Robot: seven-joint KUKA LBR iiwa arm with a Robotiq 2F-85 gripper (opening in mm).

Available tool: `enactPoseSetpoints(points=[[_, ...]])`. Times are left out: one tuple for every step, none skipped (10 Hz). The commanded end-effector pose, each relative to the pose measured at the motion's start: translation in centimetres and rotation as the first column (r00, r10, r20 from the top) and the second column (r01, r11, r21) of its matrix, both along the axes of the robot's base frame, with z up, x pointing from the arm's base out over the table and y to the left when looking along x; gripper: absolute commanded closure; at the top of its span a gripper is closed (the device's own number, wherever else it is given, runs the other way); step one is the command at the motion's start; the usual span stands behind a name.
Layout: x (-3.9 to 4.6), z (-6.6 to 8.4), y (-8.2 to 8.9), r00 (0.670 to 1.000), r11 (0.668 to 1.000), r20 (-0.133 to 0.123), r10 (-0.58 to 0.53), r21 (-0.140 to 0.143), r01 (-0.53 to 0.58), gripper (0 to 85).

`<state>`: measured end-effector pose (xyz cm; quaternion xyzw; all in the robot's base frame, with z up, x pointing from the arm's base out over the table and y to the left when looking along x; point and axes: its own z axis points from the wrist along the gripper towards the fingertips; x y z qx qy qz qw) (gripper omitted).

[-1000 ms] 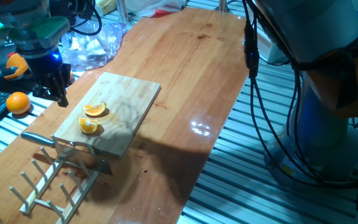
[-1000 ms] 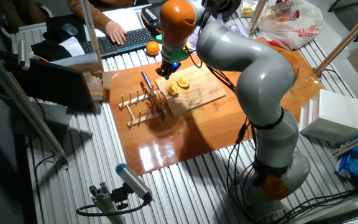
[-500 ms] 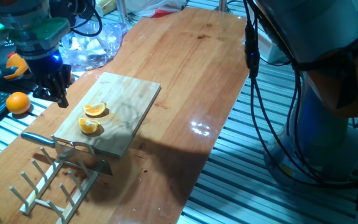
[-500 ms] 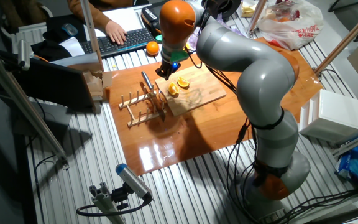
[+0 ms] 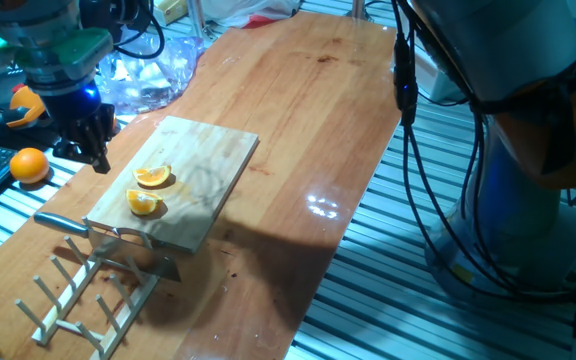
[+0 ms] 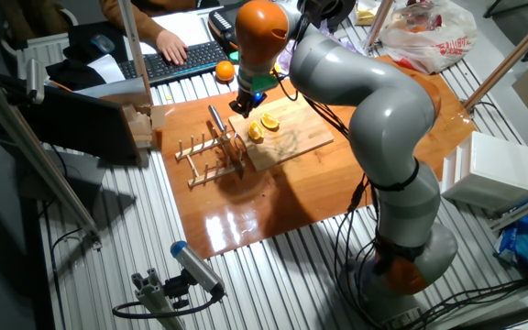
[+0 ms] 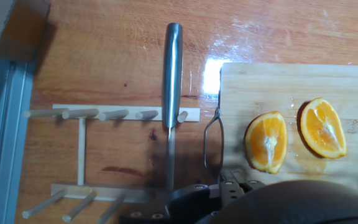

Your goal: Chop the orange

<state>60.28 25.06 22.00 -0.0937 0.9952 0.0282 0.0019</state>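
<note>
The table (image 5: 298, 110) is varnished reddish wood, glossy enough to mirror lamp glare, while the cutting board (image 7: 291, 87) is paler, matt, unfinished-looking wood. The 2 orange wedges (image 7: 266, 142) show wet, glistening flesh. The knife (image 7: 171, 81) has a smooth brushed-metal handle, and the peg rack (image 7: 104, 115) is bare light wood.

— What sort of place is this?

— A robotics lab, with a workbench dressed as a kitchen counter. A large grey-and-orange robot arm (image 6: 374, 119) stands on a ribbed aluminium table (image 6: 273, 275), trailing black cables (image 5: 418, 180).

— Anything else?

— Someone's hand (image 6: 168, 44) rests on a keyboard (image 6: 183, 62) at the far edge, and a wooden cutting board (image 5: 193, 175) lies on a wooden top.
</note>
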Motion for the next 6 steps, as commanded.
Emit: enactPoseSetpoints(points=[[-0.02,0.01,0.04,1.000,1.000,0.000,0.000,0.002,0.000,85.0],[0.00,-0.05,0.09,1.000,1.000,0.003,0.000,0.002,0.000,85.0],[0.01,-0.06,0.09,1.000,1.000,0.003,0.003,0.003,-0.003,85.0],[0.01,-0.04,0.07,1.000,1.000,0.005,0.006,0.005,-0.006,85.0],[0.02,-0.04,0.07,1.000,1.000,0.007,0.006,0.005,-0.006,85.0],[0.03,-0.05,0.07,1.000,1.000,0.007,0.006,0.005,-0.006,85.0]])
